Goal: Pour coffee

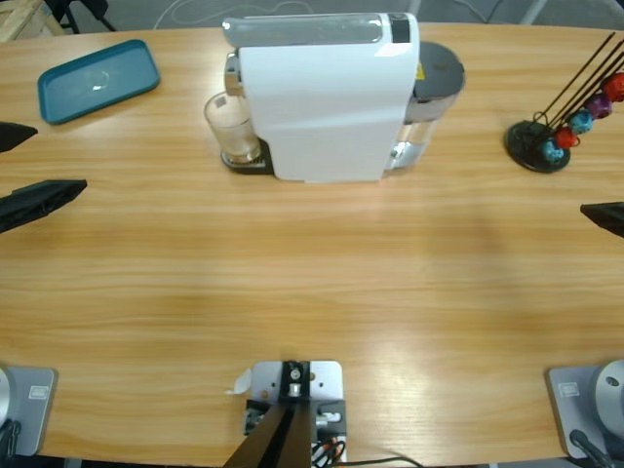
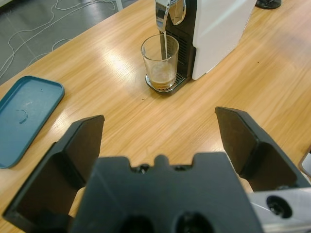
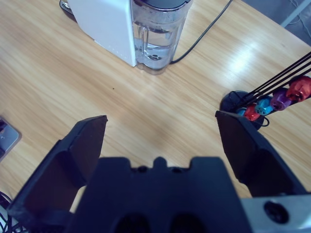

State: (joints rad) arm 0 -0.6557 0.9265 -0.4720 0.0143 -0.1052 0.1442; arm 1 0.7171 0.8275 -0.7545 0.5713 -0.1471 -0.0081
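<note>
- Glass (image 2: 160,60) with coffee (image 2: 162,77) under machine (image 2: 214,29) spout, upright, straight ahead of left pincer (image 2: 159,145), nearer arm.
- Both pincers wide, empty; right pincer (image 3: 160,145) faces the machine's back.

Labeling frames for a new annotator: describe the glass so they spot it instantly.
Find the white coffee machine at the table's far middle. The glass stands on the drip tray under its spout, on the side toward the teal tray. It is the only clear tumbler, with a little amber coffee at the bottom.
</note>
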